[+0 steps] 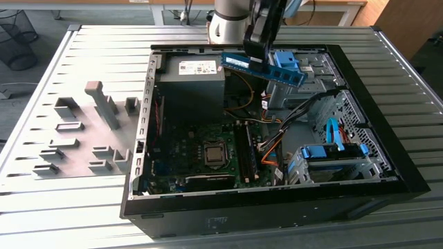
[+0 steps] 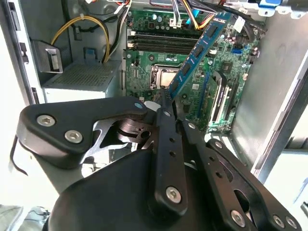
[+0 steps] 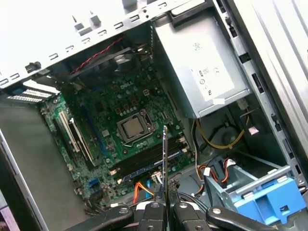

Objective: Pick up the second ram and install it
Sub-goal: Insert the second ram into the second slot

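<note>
Transit step — gripper (image 2: 169, 98) pinching the second ram (image 2: 198, 50) near its middle, memory slots (image 2: 159, 43) beyond the fingertips; seating likely needs its edge squared to them.

The arm (image 1: 225, 23) is seen in the exterior view coming down near the far edge of the table (image 1: 83, 207). The gripper (image 1: 256, 61) is pointed downward at a slight tilt. The second ram (image 1: 277, 71) is clamped near its middle and held in the air (lengthwise, sloping a little). In both wrist views the gripper (image 2: 171, 98) (image 3: 165, 207) is shown with its black fingers (image 2: 168, 139) drawn together, pressed against the flat faces of the second ram (image 2: 197, 53) (image 3: 165, 159).
</note>
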Robot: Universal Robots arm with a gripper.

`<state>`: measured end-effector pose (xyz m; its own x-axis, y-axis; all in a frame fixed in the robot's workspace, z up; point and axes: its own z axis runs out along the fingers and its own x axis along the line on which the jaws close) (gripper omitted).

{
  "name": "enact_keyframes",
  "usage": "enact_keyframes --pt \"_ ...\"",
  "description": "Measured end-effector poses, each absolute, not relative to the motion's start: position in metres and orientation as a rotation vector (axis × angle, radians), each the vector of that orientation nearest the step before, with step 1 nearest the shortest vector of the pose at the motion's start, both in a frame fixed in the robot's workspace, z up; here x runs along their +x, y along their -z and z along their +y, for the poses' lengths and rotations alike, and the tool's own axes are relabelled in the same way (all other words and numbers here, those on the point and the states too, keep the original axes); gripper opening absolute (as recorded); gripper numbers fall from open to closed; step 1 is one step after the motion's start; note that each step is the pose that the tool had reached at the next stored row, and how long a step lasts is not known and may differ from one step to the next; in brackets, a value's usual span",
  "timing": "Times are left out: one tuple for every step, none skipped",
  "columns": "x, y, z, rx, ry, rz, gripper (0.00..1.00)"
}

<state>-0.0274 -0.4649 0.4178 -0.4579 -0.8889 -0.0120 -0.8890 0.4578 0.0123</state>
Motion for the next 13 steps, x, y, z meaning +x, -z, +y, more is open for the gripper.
enact_keyframes --pt "-0.0274 -0.4177 -0.4649 -1.622 -0.026 2.686 0.14" --pt "-0.0275 -0.4176 -0.4649 -1.609 -0.026 2.693 0.14" --pt "-0.0275 -0.4175 -0.4649 -1.598 -0.026 2.7 0.14" --pt "-0.0275 -0.4175 -0.4649 -1.587 -0.026 2.706 0.14" --pt "-0.0275 -0.4175 -0.4649 -1.581 -0.026 2.71 0.14" --pt "-0.0275 -0.4174 -0.4649 -1.579 -0.026 2.711 0.14" --pt "-0.0275 -0.4174 -0.4649 -1.579 -0.026 2.711 0.14" --pt "-0.0275 -0.4174 -0.4649 -1.578 -0.026 2.711 0.14" --pt "-0.0275 -0.4174 -0.4649 -1.578 -0.026 2.712 0.14" --pt "-0.0275 -0.4174 -0.4649 -1.578 -0.026 2.712 0.14" --pt "-0.0275 -0.4174 -0.4649 -1.578 -0.026 2.712 0.14" --pt "-0.0275 -0.4174 -0.4649 -1.578 -0.026 2.712 0.14" --pt "-0.0275 -0.4174 -0.4649 -1.578 -0.026 2.712 0.14"
